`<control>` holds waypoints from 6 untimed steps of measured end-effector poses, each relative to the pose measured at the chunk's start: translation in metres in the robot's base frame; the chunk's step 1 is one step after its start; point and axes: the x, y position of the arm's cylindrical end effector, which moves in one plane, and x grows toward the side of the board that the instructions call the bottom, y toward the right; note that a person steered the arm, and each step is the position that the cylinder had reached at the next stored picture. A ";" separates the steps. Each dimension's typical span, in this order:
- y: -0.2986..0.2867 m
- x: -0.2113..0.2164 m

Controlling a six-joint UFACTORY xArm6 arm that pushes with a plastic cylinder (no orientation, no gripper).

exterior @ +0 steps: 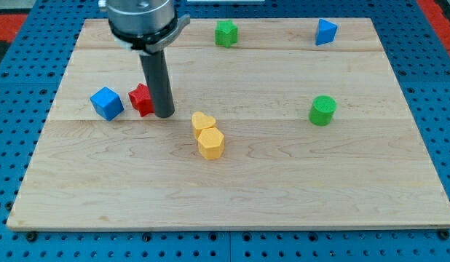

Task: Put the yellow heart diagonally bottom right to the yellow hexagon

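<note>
The yellow heart (202, 121) lies near the board's middle, touching the yellow hexagon (210, 143), which sits just below and slightly right of it. My tip (164, 114) rests on the board to the left of the heart, a short gap away, and right beside a red star-like block (141, 99) on its left.
A blue cube (106, 102) lies left of the red block. A green block (226, 33) and a blue triangular block (325, 32) sit near the view's top. A green cylinder (322, 110) stands at the right. The wooden board (283, 204) lies on a blue pegboard.
</note>
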 end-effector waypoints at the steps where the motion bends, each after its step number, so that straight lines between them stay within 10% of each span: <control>1: 0.099 0.018; 4: 0.160 -0.014; 6: 0.256 0.063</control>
